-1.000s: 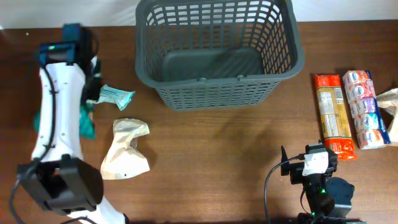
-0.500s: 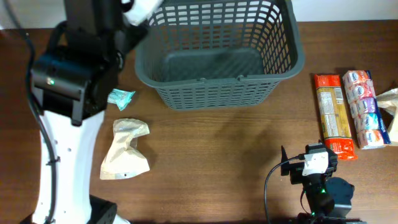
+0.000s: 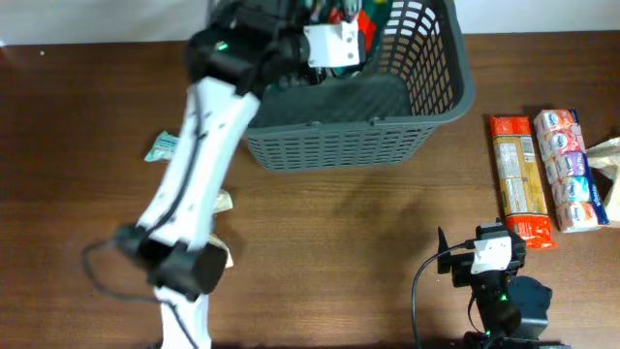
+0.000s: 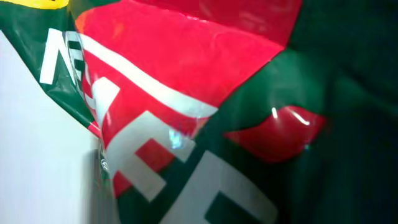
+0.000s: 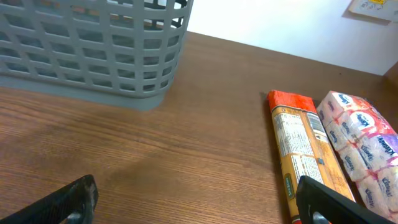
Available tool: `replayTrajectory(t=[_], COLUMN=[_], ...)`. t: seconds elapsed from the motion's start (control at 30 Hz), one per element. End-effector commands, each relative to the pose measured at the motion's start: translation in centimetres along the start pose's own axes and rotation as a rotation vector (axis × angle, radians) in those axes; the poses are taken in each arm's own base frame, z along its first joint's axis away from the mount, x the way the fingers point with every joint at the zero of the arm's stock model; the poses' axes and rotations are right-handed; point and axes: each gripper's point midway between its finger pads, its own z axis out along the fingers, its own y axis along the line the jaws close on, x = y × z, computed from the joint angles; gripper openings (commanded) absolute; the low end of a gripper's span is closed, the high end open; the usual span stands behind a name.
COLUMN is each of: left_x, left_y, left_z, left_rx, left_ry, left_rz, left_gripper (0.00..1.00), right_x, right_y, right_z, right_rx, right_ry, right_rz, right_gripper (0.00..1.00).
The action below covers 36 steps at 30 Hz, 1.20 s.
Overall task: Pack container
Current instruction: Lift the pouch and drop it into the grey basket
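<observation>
Here, a red-and-green packet (image 4: 205, 112) was held over the container (image 3: 339, 145).
The container was set at the far centre of the table (image 3: 339, 252), its grey base exposed. The packet was clamped in the left gripper (image 3: 347, 21) above the far-central part. The right gripper (image 5: 199, 208) was spread wide, near an orange packet (image 5: 298, 149) and a tissue pack (image 5: 364, 143).

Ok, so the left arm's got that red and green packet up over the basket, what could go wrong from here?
1. The left gripper holds the red and green packet close to the far wall of the basket. Let go there, it might catch on the rim or tip out behind.
2. The packet fills most of the left wrist view, so the drop would have to be judged from overhead alone.
</observation>
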Motion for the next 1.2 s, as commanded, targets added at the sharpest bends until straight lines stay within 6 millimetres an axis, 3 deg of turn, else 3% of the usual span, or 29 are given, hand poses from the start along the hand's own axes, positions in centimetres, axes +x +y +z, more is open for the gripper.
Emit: replayTrajectory(t=[0.0, 0.17, 0.3, 0.4, 0.57, 0.67, 0.73, 0.77, 0.9, 0.93, 1.0, 1.07, 1.1, 1.17], left_x=[0.0, 1.8, 2.8, 2.8, 1.7, -0.4, -1.8, -2.1, -1.4, -0.8, 2.5, 5.2, 7.8, 10.3], left_y=[0.3, -2.0, -3.8, -3.7, -2.2, 1.1, 3.1, 4.3, 4.7, 4.4, 3.2, 2.0, 0.5, -1.1], left_z=[2.3, 6.9, 8.7, 8.6, 6.4, 1.3, -3.9, -7.7, -16.9, -18.9, -23.3, -24.7, -25.5, -25.9], left_rx=[0.006, 0.101, 0.170, 0.167, 0.114, -0.002, -0.093, -0.172, -0.326, -0.358, -0.466, -0.505, -0.520, -0.524], left_ry=[-0.030, 0.009, 0.031, 0.032, 0.021, -0.031, -0.066, -0.068, -0.036, -0.015, 0.091, 0.187, 0.285, 0.363], left_rz=[0.051, 0.034, 0.019, 0.017, -0.168, -0.291, -0.330, -0.383, -0.510, -0.560, -0.769, -0.879, -0.990, -1.157], left_gripper=[0.01, 0.02, 0.03, 0.26, 0.49, 0.53, 0.53, 0.57, 0.60, 0.60, 0.64, 0.58, 0.48, 0.45], right_x=[0.2, 0.2, 0.2, 0.2, 0.2, 0.2, 0.2, 0.2, 0.2, 0.2, 0.2, 0.2, 0.2, 0.2], right_y=[0.0, 0.0, 0.0, 0.0, 0.0, 0.0, 0.0, 0.0, 0.0, 0.0, 0.0, 0.0, 0.0, 0.0], right_z=[0.1, 0.1, 0.1, 0.1, 0.1, 0.1, 0.1, 0.1, 0.1, 0.1, 0.1, 0.1, 0.1, 0.1], right_rx=[0.002, 0.003, 0.003, 0.003, 0.003, 0.002, 0.002, 0.003, 0.003, 0.003, 0.003, 0.003, 0.003, 0.002], right_ry=[0.002, 0.002, 0.002, 0.002, 0.002, 0.002, 0.002, 0.002, 0.002, 0.002, 0.002, 0.002, 0.002, 0.002], right_rz=[0.007, 0.007, 0.007, 0.007, 0.007, 0.007, 0.007, 0.007, 0.007, 0.007, 0.007, 0.007, 0.007, 0.007], right_gripper=[0.99, 0.99, 0.99, 0.99, 0.99, 0.99, 0.99, 0.99, 0.99, 0.99, 0.99, 0.99, 0.99, 0.99])
